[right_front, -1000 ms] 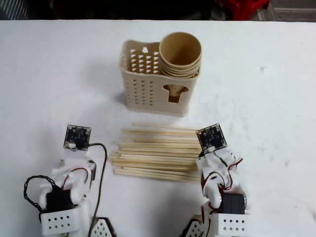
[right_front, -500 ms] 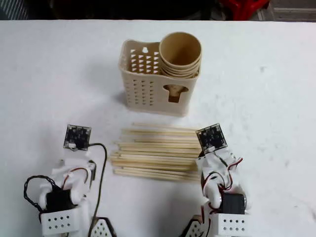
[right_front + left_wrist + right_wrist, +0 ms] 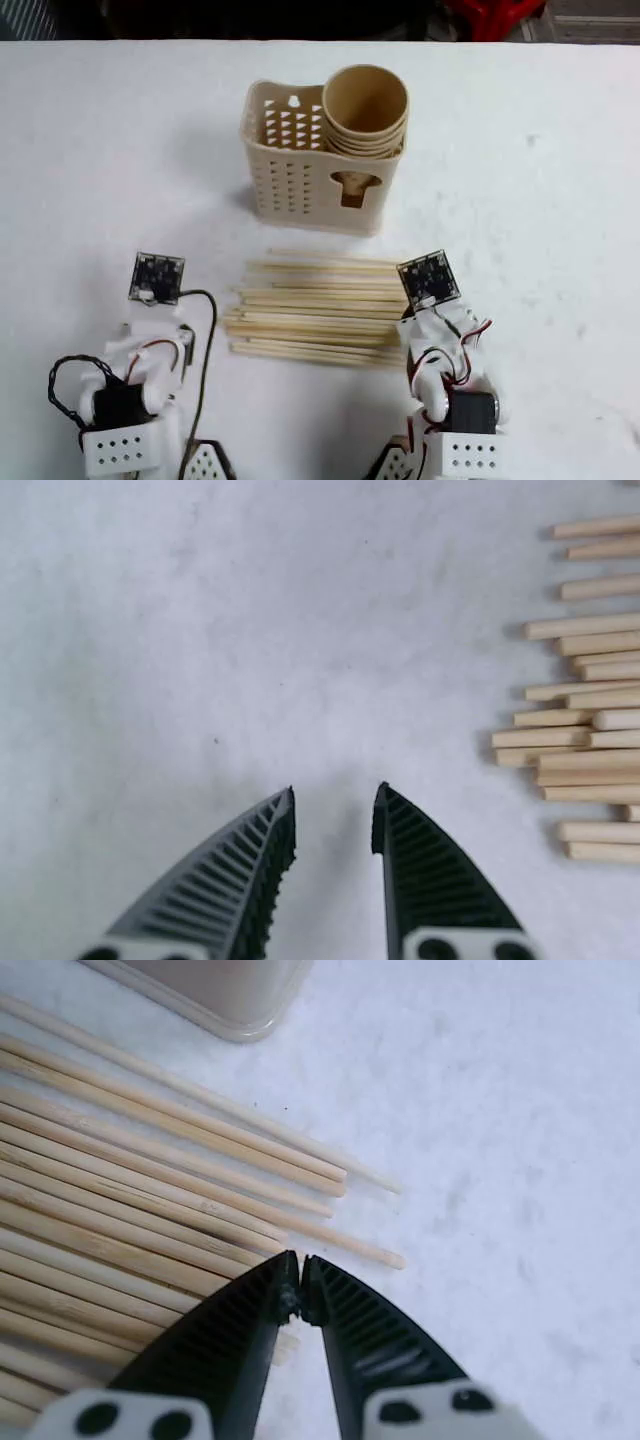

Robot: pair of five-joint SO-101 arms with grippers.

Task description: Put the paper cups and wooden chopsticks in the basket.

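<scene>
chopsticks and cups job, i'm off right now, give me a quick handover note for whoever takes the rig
Left tool: open, empty, over the bare table beside one end of the chopsticks.
Right tool: shut, holding nothing, at the pile's other end.
Done: paper cups stacked inside the basket.
To do: the chopsticks lie in a pile on the table in front of the basket, none seen in it. They all have to go in.

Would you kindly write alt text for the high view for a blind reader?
A pile of wooden chopsticks lies on the white table between the left arm and right arm, in front of a basket holding stacked paper cups.
</scene>
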